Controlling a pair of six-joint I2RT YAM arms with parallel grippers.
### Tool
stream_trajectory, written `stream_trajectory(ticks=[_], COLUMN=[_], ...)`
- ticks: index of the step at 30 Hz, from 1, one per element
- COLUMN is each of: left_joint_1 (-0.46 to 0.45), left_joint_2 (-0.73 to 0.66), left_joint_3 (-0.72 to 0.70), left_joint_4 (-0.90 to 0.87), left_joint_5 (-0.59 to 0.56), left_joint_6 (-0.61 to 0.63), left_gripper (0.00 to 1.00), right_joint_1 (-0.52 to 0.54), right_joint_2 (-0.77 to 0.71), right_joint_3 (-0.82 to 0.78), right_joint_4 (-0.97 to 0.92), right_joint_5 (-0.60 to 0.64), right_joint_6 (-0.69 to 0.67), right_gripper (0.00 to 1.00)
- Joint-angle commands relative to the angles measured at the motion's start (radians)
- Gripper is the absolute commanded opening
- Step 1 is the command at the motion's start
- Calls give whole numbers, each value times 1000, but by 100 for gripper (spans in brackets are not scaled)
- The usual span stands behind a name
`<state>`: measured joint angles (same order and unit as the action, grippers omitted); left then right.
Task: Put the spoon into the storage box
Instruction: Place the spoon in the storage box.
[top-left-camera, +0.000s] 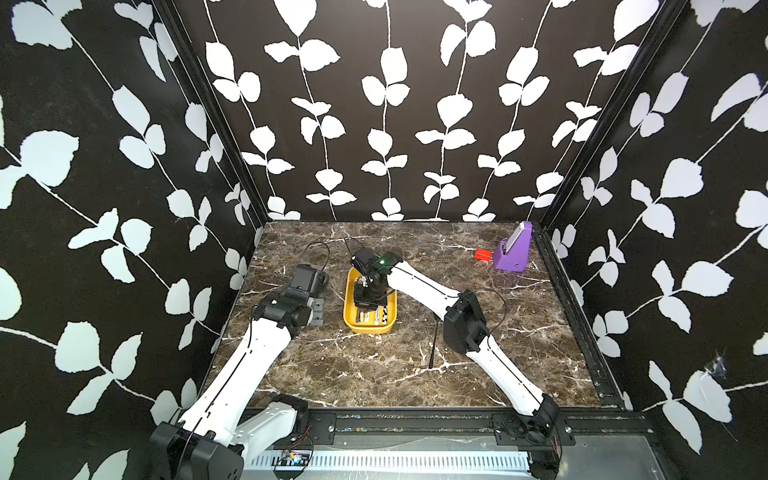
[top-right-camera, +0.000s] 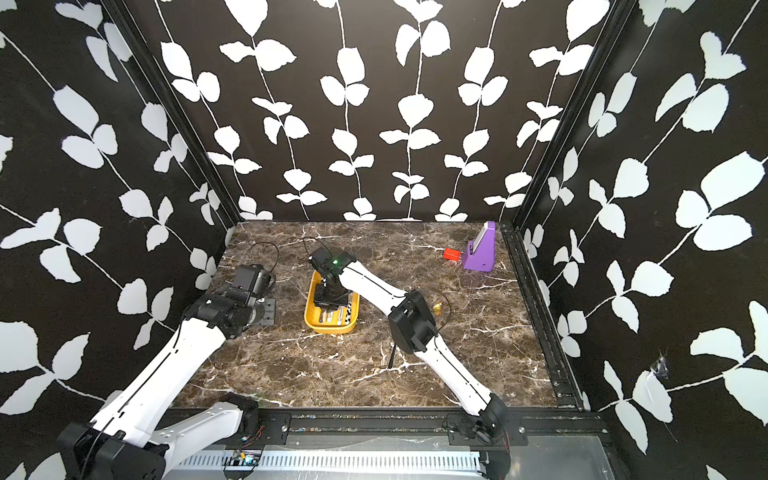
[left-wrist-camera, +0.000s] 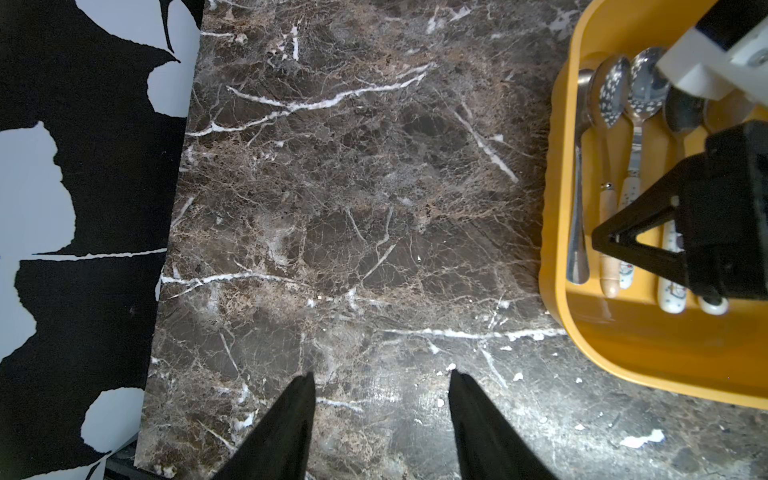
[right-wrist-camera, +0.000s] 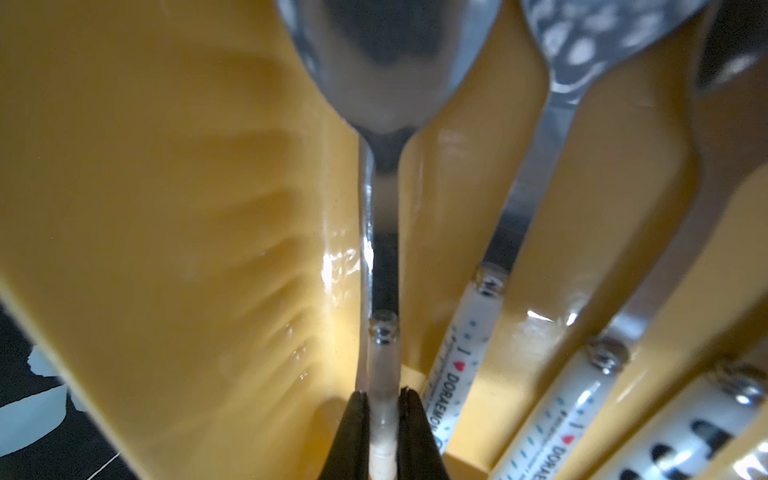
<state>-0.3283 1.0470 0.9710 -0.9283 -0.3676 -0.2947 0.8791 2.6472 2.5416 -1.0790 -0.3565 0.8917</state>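
Note:
The yellow storage box (top-left-camera: 351, 324) (top-right-camera: 328, 329) lies mid-table, and several spoons (left-wrist-camera: 636, 124) rest side by side inside it. My right gripper (right-wrist-camera: 383, 395) (top-left-camera: 368, 307) reaches down into the box, shut on the pale handle of a steel spoon (right-wrist-camera: 384, 208). That spoon lies along the box floor next to one wall (right-wrist-camera: 166, 208), parallel to the others. My left gripper (left-wrist-camera: 381, 374) hangs open over bare marble to the left of the box rim (left-wrist-camera: 557, 232), with nothing between its fingers.
A purple angular stand (top-left-camera: 513, 249) with a red block (top-left-camera: 482, 254) beside it sits at the back right corner. A thin black stick (top-left-camera: 433, 345) lies on the marble under the right arm. Patterned walls close off three sides.

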Motion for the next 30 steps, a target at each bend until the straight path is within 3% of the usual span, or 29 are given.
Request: stream_trajectory(ticks=[1,12,19,27,30], left_joint_1=[5,6,6,5,-15], left_joint_2=[-3,-23,-28,14,47], left_joint_3=[-8,-6,19,89,117], left_joint_4=[8,16,20,50,73], left_joint_5=[-1,16,62,269,336], left_joint_6=[2,9,8,1,-39], left_gripper=[57,57,58,57,56], right_joint_1=[5,-2,-26,-151,-238], right_joint_2=[11,-30,-156,-478,-626], right_joint_3=[18,22,-11,-340,-546], right_joint_4=[-2,-24,-4,132,212], right_joint_5=[8,60,138,254,266], right_joint_6=[12,-31,-109,-229,-252], right_gripper=[16,20,24,28,28])
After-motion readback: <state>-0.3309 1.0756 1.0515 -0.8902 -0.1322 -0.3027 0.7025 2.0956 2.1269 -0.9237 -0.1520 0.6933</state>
